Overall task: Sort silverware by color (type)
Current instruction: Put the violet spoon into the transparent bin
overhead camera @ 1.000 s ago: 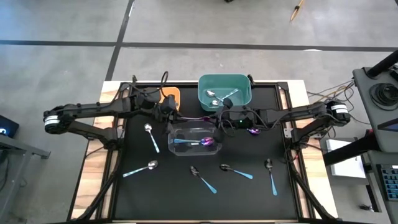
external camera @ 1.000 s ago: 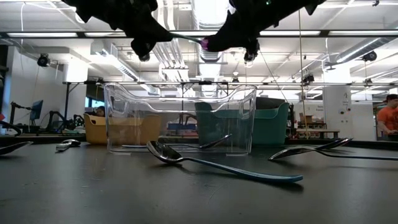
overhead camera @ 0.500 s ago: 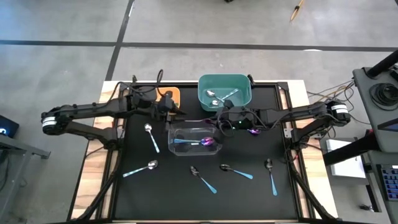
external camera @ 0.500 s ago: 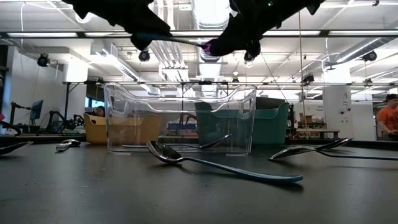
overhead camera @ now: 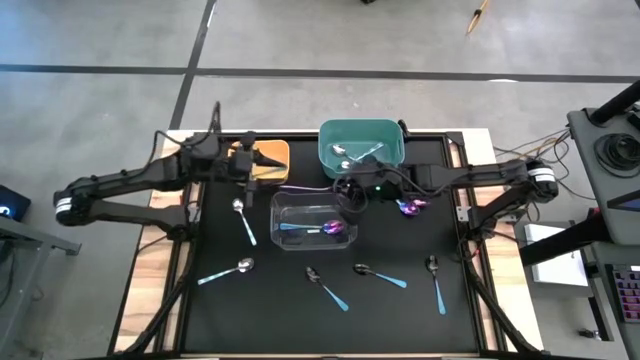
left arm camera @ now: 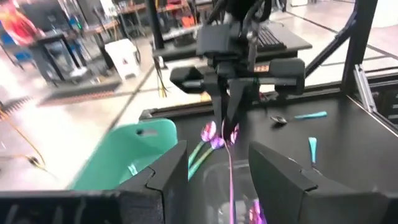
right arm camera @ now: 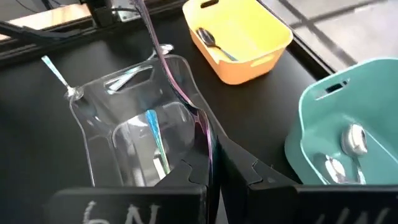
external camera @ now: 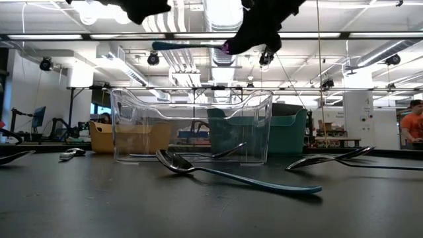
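Note:
My right gripper (overhead camera: 348, 190) hangs above the far edge of the clear bin (overhead camera: 315, 222), shut on a spoon with an iridescent purple bowl and a thin purple handle (external camera: 188, 45). The handle reaches level toward the table's left. My left gripper (overhead camera: 258, 165) stands open over the orange bin (overhead camera: 268, 155), apart from the handle's free end; its fingers (left arm camera: 171, 171) frame the spoon from a distance. The clear bin holds a purple-bowled spoon (overhead camera: 335, 228). Silver spoons lie in the teal bin (overhead camera: 362, 148). My right gripper pinches the spoon at its bowl end (right arm camera: 200, 127) between the two shut fingers. The fingers come from the table's right, slanting down, roughly along the spoon. The spoon is lifted clear, and its handle (right arm camera: 158, 53) sticks out ahead of the fingers over the clear bin.
Loose spoons lie on the black mat: one left of the clear bin (overhead camera: 243, 220), one near left (overhead camera: 225, 270), two near the middle (overhead camera: 327, 287) (overhead camera: 380, 275), one near right (overhead camera: 436, 280), and two purple ones (overhead camera: 408, 208) under the right arm. The orange bin holds a silver spoon (right arm camera: 214, 42).
My left gripper has opened, let go of the spoon's handle and drawn back up and toward the table's left, over the orange bin. My right gripper has kept the spoon; the handle now sticks out free and level.

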